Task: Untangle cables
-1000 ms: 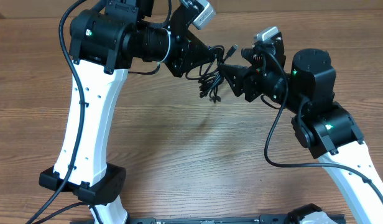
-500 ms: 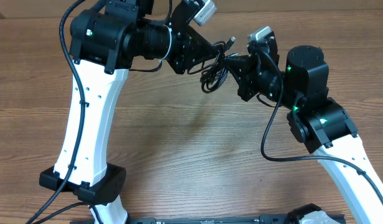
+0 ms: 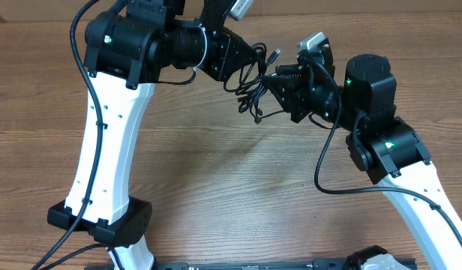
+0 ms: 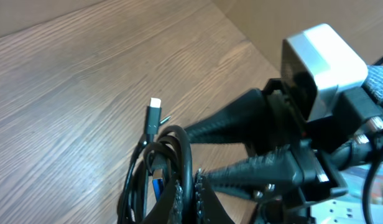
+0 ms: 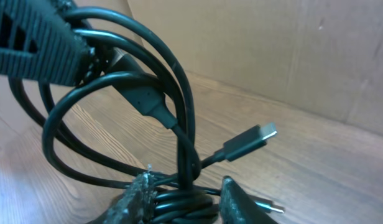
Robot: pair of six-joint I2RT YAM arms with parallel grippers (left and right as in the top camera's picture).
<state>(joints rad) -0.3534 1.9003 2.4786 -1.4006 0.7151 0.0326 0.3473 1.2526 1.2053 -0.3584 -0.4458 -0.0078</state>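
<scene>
Over wooden table, left gripper clamps cables, which pass between right gripper's jaws, grip unclear.

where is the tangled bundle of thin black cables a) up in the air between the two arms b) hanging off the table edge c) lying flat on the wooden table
a: the tangled black cables hang clear of the wooden table, pinched in the left fingers

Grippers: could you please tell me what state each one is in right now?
Left gripper: shut on the cables.
Right gripper: jaws on either side of the cables; whether they grip cannot be told.
</scene>
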